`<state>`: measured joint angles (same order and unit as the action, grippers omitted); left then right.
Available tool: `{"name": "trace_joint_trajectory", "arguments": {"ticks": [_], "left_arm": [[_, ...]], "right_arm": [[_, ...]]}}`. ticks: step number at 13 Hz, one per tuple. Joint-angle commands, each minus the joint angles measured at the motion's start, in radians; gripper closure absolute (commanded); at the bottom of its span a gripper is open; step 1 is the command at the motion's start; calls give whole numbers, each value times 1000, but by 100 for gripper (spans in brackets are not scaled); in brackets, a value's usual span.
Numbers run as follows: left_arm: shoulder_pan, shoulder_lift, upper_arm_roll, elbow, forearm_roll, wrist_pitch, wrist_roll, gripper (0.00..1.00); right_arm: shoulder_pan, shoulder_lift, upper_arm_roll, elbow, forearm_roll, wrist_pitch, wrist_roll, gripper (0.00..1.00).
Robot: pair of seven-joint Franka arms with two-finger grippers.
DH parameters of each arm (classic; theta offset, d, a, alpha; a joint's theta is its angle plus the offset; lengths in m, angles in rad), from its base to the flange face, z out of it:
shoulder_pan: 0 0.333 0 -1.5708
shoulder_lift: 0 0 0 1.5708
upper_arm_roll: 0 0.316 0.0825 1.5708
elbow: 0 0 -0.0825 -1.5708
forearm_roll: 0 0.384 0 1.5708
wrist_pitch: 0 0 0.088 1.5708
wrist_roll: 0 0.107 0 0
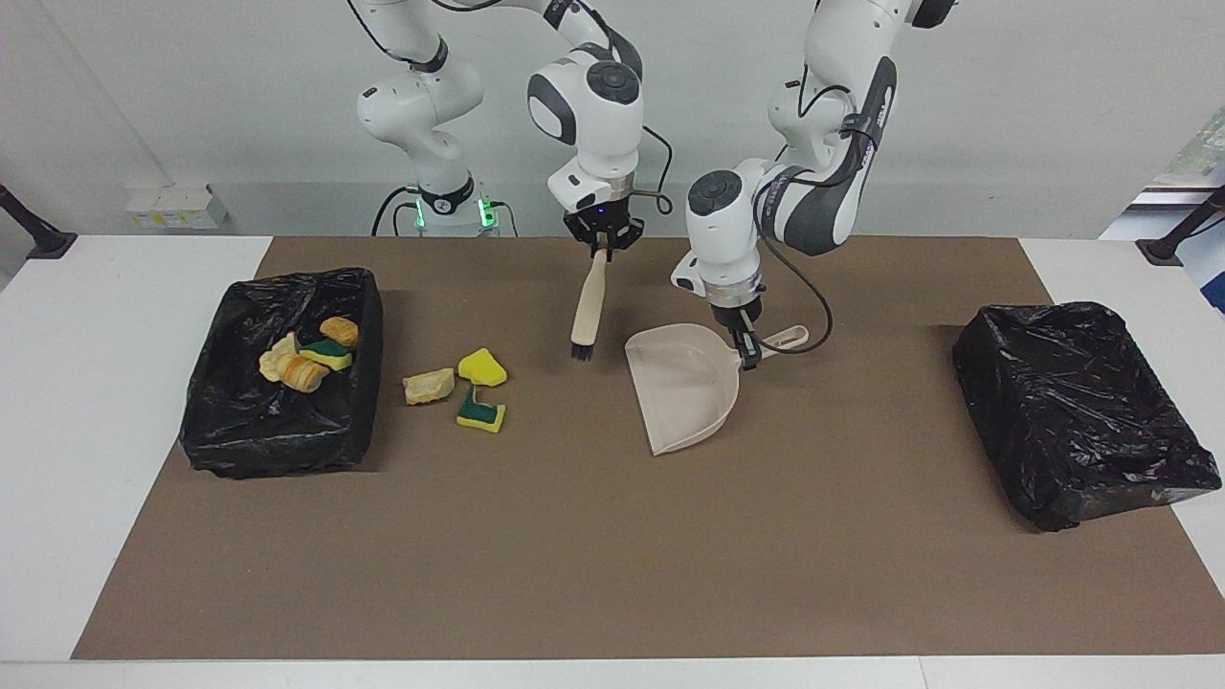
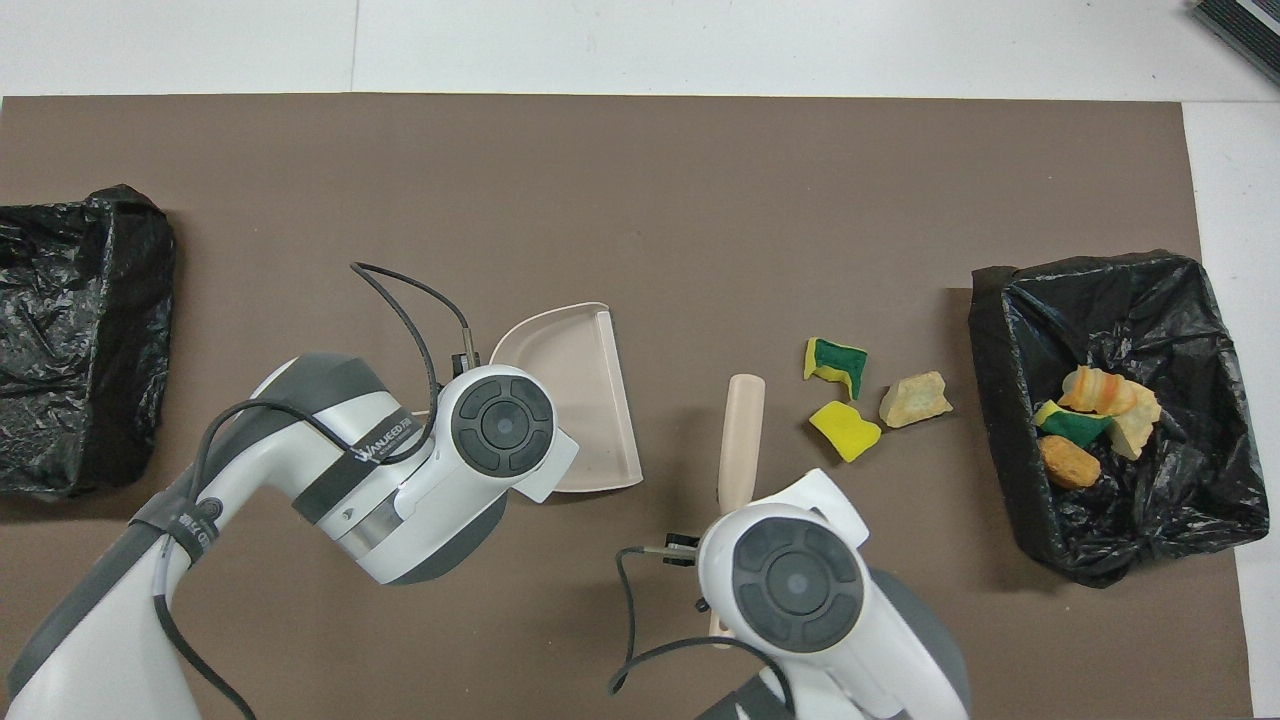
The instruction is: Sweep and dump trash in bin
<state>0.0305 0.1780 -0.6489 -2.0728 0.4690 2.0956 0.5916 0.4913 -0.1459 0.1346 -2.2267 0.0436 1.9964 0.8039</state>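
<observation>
Brown mat: bin holds trash; right gripper clamps brush

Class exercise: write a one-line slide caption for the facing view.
Right gripper holds a brush, left gripper a dustpan; three scraps lie beside the bin.

Both arms bent low over the table, right gripper and left gripper clamped.

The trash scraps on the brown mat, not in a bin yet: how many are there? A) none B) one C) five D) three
D: three trash scraps lie on the mat beside the bin, which already holds other scraps.
</observation>
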Motion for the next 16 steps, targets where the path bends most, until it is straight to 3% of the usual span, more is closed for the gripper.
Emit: {"name": "trace_joint_trajectory", "arguments": {"ticks": [1,8,10,12,16], "left_arm": [[-11,-22,3,-15,-9,-25,-6,100],[-3,-14,5,-9,-7,-20,-6,100],[-7,-17,5,-9,-7,-19,-7,100],[-4,-15,5,-13,-7,-8,-6,100],[-1,-17,5,-15,-9,-9,-7,100]], "right_arm": [[-136,-12,13,1,-22,-54,-101,100],[-531,-9,13,-76,-82,-21,-586,100],[-568,-23,13,-125,-109,24,-670,100],[-597,5,13,-207,-143,172,-684,100],[-513,37,19,-222,-160,222,-677,100]]}}
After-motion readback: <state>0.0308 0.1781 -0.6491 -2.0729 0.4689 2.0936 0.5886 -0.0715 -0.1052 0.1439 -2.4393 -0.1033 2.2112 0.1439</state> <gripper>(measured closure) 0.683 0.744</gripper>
